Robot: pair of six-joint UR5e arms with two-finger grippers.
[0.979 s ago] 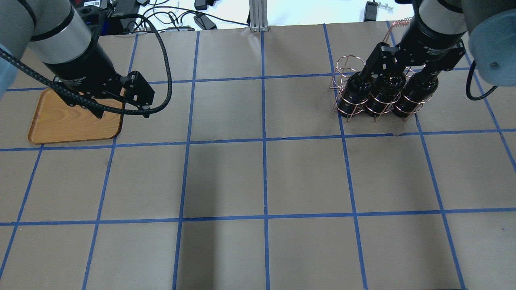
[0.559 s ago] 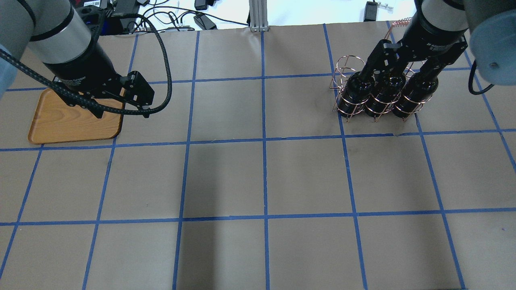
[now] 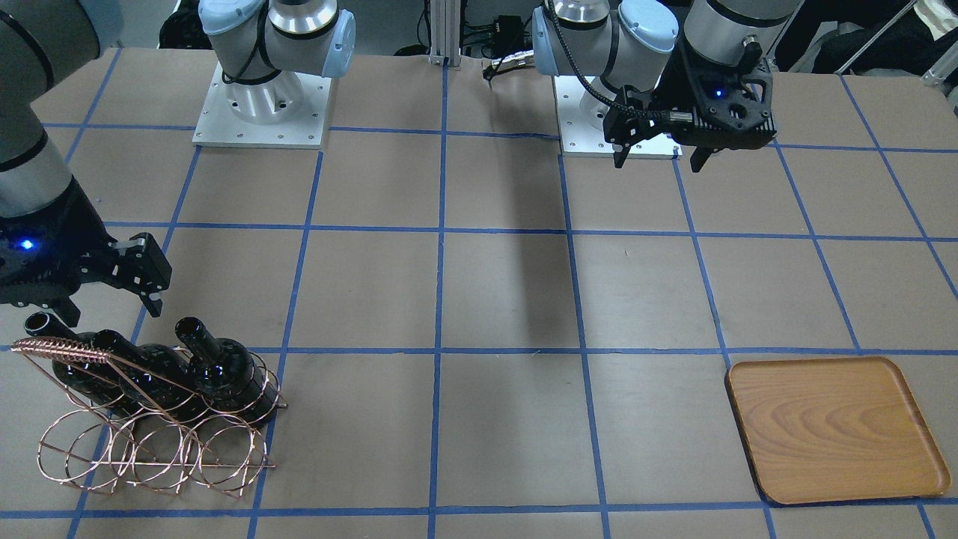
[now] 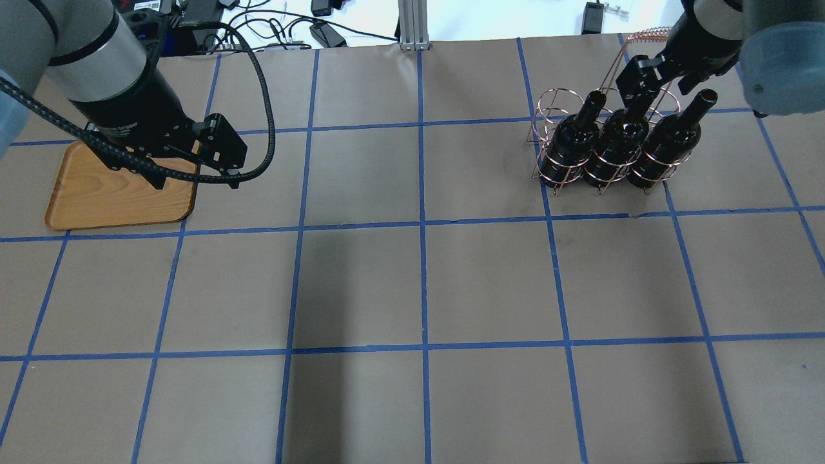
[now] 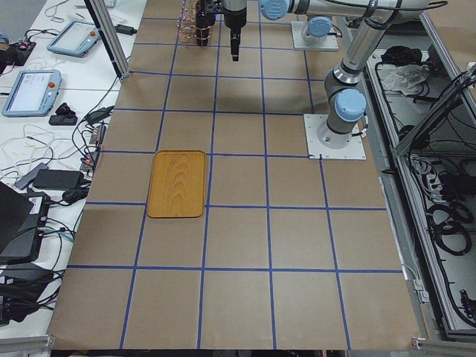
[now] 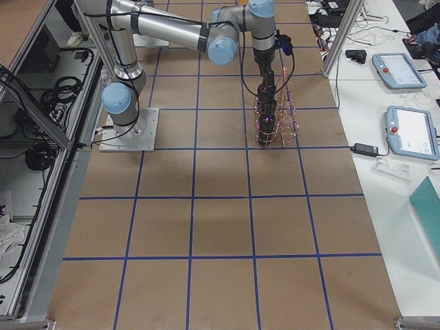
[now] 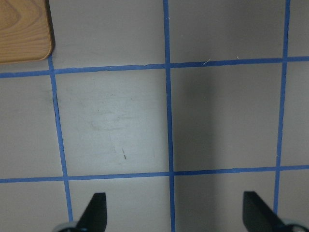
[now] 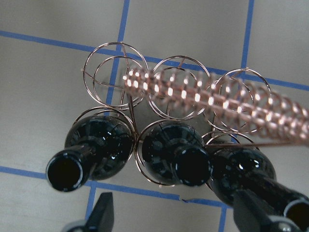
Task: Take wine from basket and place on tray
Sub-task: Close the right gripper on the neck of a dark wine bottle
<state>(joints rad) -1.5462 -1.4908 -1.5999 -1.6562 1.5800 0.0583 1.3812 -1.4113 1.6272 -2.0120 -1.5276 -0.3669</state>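
Three near-black wine bottles (image 4: 573, 145) (image 4: 615, 145) (image 4: 667, 145) stand side by side in the copper wire basket (image 4: 557, 106), necks pointing up. They also show in the front view (image 3: 217, 370) and the right wrist view (image 8: 174, 157). My right gripper (image 4: 657, 87) (image 3: 112, 307) (image 8: 176, 217) is open and empty. It hovers above the bottle necks and straddles the middle one without touching it. The wooden tray (image 4: 97, 200) (image 3: 831, 427) is empty. My left gripper (image 4: 196, 182) (image 3: 658, 161) (image 7: 176, 212) is open and empty, high above the bare table, off to the side of the tray.
The basket's twisted handle (image 4: 644, 35) (image 8: 217, 96) rises right by my right gripper. The basket's far row of loops (image 3: 150, 457) holds nothing. Brown paper with a blue tape grid (image 4: 419, 283) covers the table. Cables and devices lie beyond its far edge.
My right gripper has come down and pulled back from the bottle necks, so the necks now show. The bottles, the basket and my left arm have not moved.
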